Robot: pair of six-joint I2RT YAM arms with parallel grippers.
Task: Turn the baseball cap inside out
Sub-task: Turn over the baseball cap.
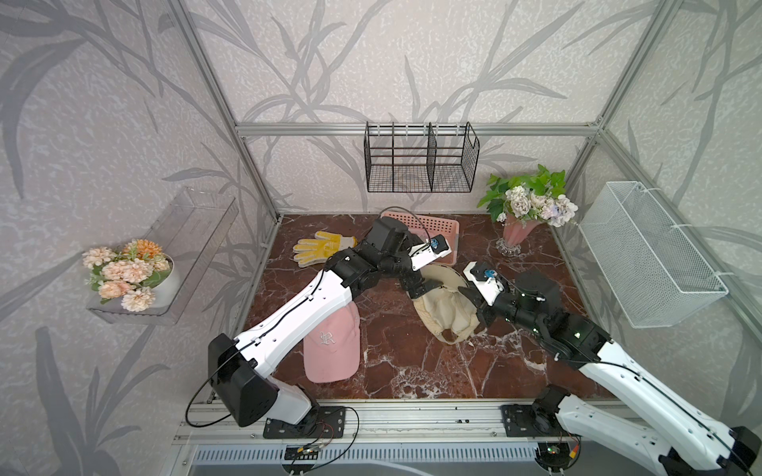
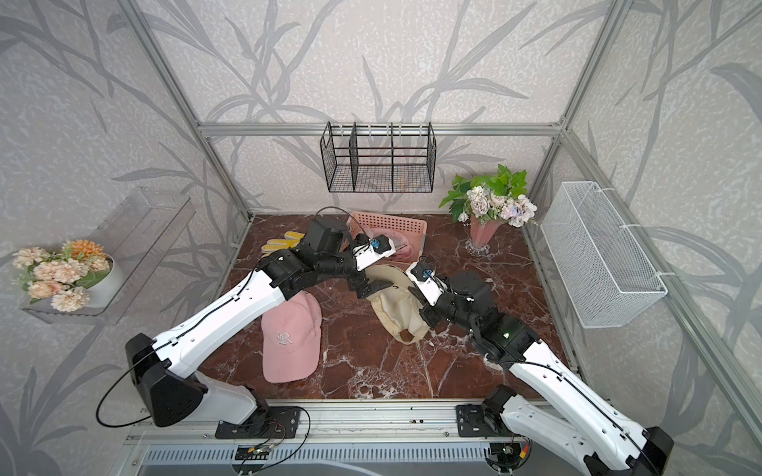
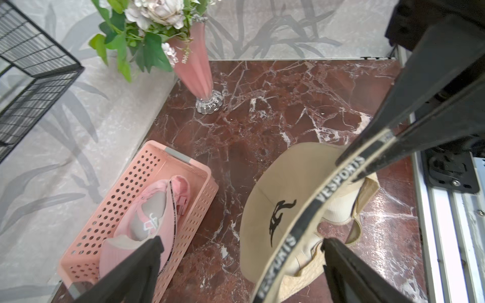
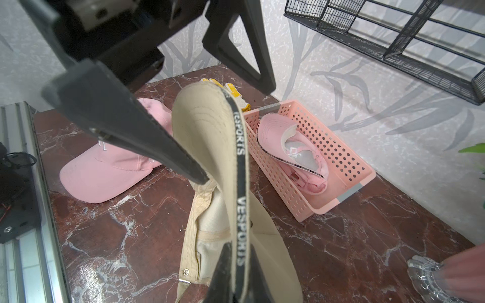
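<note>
Just right of the tabletop's (image 1: 396, 354) centre, toward 3 o'clock, lay the beige cap (image 1: 443, 307), its brim pointing to 12 o'clock and partly lifted. The right gripper (image 3: 349, 170) was closed tight on the black lettered edge of the cap's brim and held that rim up off the marble. The left gripper (image 3: 241, 244) stood wide open with nothing in it. Its fingers sat either side of the same edge without touching it, as far as the left wrist view showed.

The job looked hardly begun. Pale lining and seam tape showed inside the cap's opening in both top views, but the logo was still on the outside, so the crown was not yet pushed through. It still sagged in folds, and its far side was hidden under the arms. Pushing the crown through to turn it inside out still remained.

A pink cap (image 1: 332, 350) lay right side out at 7 o'clock. Another pink cap (image 3: 147, 217) rested lining outward in the pink basket (image 1: 447, 228) at 12 o'clock.
</note>
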